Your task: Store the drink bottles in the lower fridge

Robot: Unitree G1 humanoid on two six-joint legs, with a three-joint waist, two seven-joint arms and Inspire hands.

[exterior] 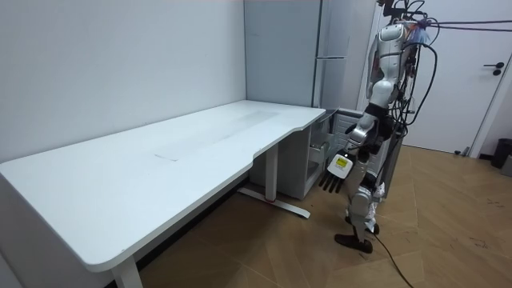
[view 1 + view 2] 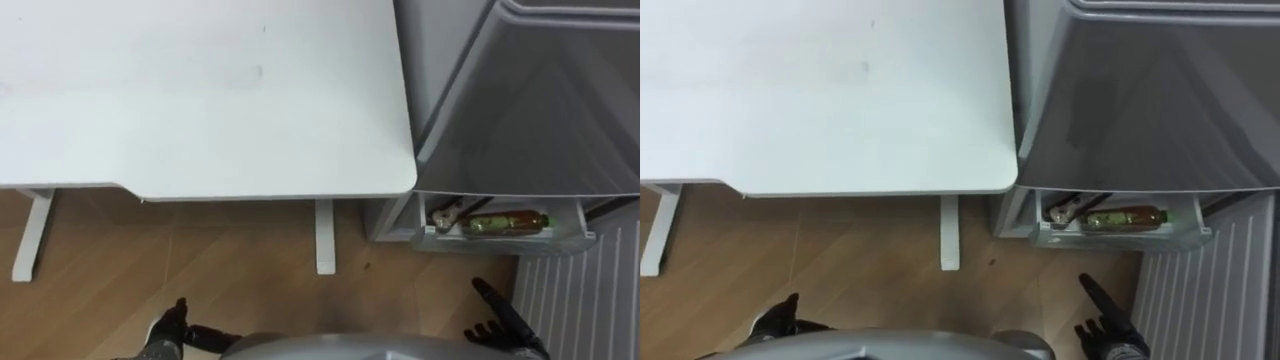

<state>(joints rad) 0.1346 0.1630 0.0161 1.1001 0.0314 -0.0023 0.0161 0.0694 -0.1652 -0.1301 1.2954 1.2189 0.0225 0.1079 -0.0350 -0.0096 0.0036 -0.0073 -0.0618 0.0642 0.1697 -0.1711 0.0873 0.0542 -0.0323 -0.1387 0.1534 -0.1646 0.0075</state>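
In the left eye view, the white surface (image 2: 200,90) takes the upper left. Its front edge has a step at the left, and its rounded right corner comes close to the grey fridge (image 2: 530,90). Under this edge stand two white legs (image 2: 325,235), and between them the wooden floor (image 2: 230,265) lies free up to the robot. At the foot of the fridge the lower drawer (image 2: 575,238) is pulled out toward the robot. A drink bottle (image 2: 505,222) with green-brown content lies on its side in it. Beside it, toward the surface, lies a darker thing which I cannot identify. To the right of the drawer a white ribbed panel (image 2: 590,300) reaches to the picture's edge.

The right hand (image 2: 508,322) is low in front of the drawer, with its fingers stretched and spread. It grasps nothing, and the bottle lies just ahead of it, apart from it. The left hand (image 2: 170,325) is at the lower left over the floor, well apart from the bottle.

The right eye view gives the same arrangement.

In the room view the robot stands upright on the floor at the far end of the surface, facing the fridge. Its left hand hangs beside the thigh, fingers straight down and released, holding nothing. Behind the robot the floor lies free up to a white door (image 1: 472,80).
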